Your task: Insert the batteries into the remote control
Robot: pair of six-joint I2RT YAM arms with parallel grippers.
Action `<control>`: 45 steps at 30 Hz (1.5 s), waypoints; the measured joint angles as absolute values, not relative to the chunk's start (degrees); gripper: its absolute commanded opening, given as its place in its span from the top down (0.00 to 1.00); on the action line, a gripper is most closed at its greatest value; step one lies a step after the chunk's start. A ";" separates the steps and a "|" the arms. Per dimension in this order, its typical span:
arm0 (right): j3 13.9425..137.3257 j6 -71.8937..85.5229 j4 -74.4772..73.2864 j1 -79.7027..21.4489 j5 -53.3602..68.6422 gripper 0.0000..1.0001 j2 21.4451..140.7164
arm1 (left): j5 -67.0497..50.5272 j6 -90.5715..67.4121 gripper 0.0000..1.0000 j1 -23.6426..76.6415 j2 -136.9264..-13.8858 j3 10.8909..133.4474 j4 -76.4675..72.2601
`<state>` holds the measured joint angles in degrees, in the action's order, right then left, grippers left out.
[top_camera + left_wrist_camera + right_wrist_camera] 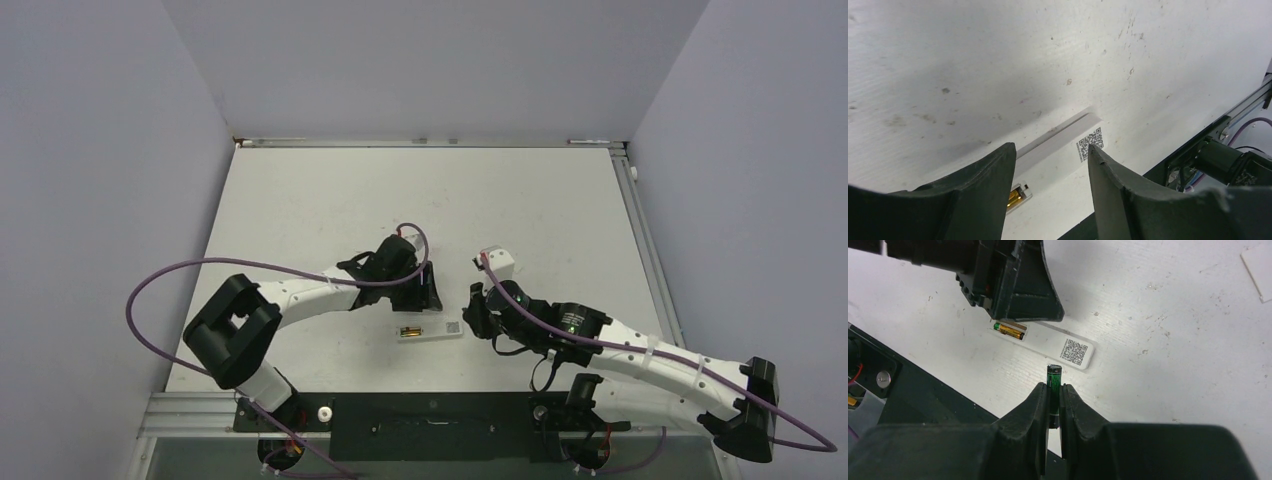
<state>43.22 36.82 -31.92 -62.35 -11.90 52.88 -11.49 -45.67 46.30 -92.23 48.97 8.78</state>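
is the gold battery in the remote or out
In. The gold battery lies in the compartment at one end of the remote; the green battery is out, clamped in the right pincer.

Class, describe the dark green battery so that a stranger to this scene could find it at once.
On the white table, near its front edge, lies the white remote control. Just beside it, the right end effector pinches the dark green battery. The yellow-gold battery lies in the remote instead.

Left jaws overhang one end of the remote control; QR end clear.
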 measured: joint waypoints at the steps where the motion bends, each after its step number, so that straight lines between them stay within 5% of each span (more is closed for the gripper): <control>1: 43.35 36.51 -31.97 -62.35 -11.90 0.91 52.90 | -11.31 -45.50 0.48 45.65 -91.24 48.86 9.06; 26: 51.37 12.71 -29.17 -62.94 -3.46 0.91 64.31 | -9.58 -45.67 0.43 34.59 -58.78 31.53 15.05; 45: 53.39 -11.57 -22.87 -63.09 5.28 0.92 79.37 | -9.52 -49.01 0.35 32.29 -46.92 22.39 16.12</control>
